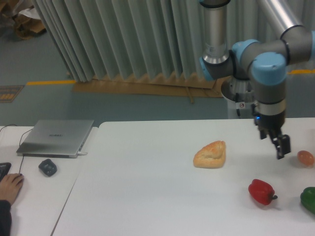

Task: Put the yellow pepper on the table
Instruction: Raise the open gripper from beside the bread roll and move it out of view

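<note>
red pepper [260, 191], green pepper [309, 199]: on table [147, 196] below end effector [278, 142]. end effector: holds nothing, opening unclear. yellow pepper: not visible; placement unconfirmed.

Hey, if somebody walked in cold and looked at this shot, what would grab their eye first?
Probably the blue-jointed arm at upper right, its gripper hanging above the table with nothing visibly in it. Next, the red pepper near the right front, and the bread mid-table.

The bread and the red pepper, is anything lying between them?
No. In the camera view, only bare white table lies between the bread and the red pepper.
</note>
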You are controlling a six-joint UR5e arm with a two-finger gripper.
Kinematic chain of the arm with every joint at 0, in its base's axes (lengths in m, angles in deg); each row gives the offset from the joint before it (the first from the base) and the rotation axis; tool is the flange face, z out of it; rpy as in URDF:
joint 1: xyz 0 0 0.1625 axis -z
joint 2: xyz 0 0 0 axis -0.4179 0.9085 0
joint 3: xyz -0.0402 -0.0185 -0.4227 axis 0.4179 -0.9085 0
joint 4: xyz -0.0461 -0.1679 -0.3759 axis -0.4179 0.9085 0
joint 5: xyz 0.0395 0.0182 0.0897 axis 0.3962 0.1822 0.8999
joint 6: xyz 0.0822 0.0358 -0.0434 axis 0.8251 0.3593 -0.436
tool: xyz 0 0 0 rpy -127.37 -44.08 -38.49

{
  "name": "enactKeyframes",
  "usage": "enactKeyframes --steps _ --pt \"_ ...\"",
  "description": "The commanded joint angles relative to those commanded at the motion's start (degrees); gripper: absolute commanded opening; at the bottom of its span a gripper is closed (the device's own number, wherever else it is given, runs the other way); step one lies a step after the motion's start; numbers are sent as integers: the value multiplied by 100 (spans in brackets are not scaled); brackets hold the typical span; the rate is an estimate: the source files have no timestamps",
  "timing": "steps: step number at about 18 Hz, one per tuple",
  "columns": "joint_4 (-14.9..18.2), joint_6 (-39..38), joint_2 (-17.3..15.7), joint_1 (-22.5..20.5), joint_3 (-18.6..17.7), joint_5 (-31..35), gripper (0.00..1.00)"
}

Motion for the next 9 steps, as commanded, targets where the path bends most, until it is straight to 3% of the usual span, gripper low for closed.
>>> enactKeyframes --steps 4,7,9 --pt "-27 342 -105 -439 61 0 100" --pt "-1 1684 -106 -825 61 -17 100" --pt "0 1960 -105 -958 61 -26 100"
